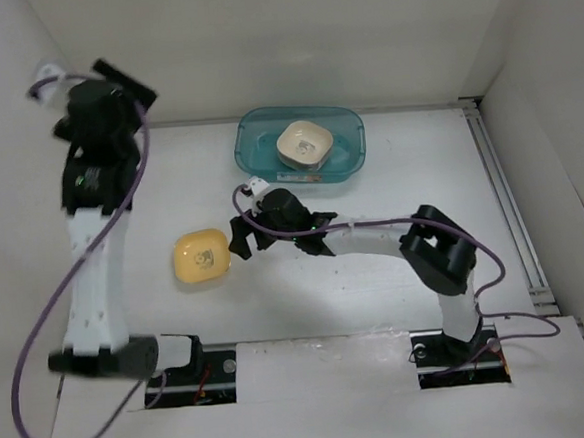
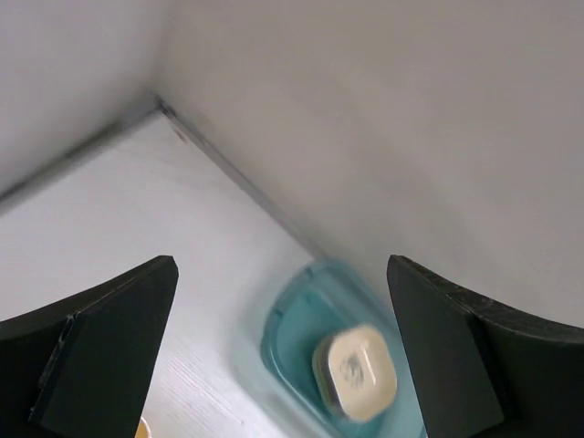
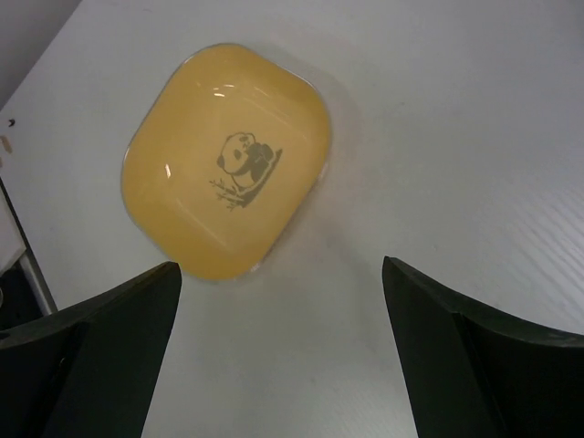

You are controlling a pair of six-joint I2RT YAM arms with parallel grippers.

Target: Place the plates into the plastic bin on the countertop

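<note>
Right hand [image 1: 241, 239] sits low over the white bench [image 1: 410, 191] in the top view, at the end of an arm stretched leftward from its base. Its fingers point at a yellow-orange plate [image 1: 201, 255], which lies flat on the bench just beyond them. The left hand [image 1: 114, 86] is raised high by the left wall, well apart from everything on the bench. The plastic bin [image 1: 255, 153] stands at the back of the bench against the rear wall, with a cream plate [image 1: 303, 143] inside it, near its middle.

From the left wrist, the left hand [image 2: 281, 274] has its two dark fingers [image 2: 100, 356] spread wide with nothing between them. Far below, the bin [image 2: 276, 336] shows somewhat blurred near the line where the bench meets the wall, and the cream plate [image 2: 358, 372] rests inside it. A sliver of yellow shows at the bottom edge of the view.

From the right wrist, the right hand [image 3: 281, 269] is likewise spread, its fingers [image 3: 100, 356] wide apart and holding nothing. The yellow-orange plate [image 3: 228, 210] lies open side up on the bench ahead of the fingers, off to the left of the gap, and neither finger touches it. A small panda print [image 3: 246, 164] marks its floor.
</note>
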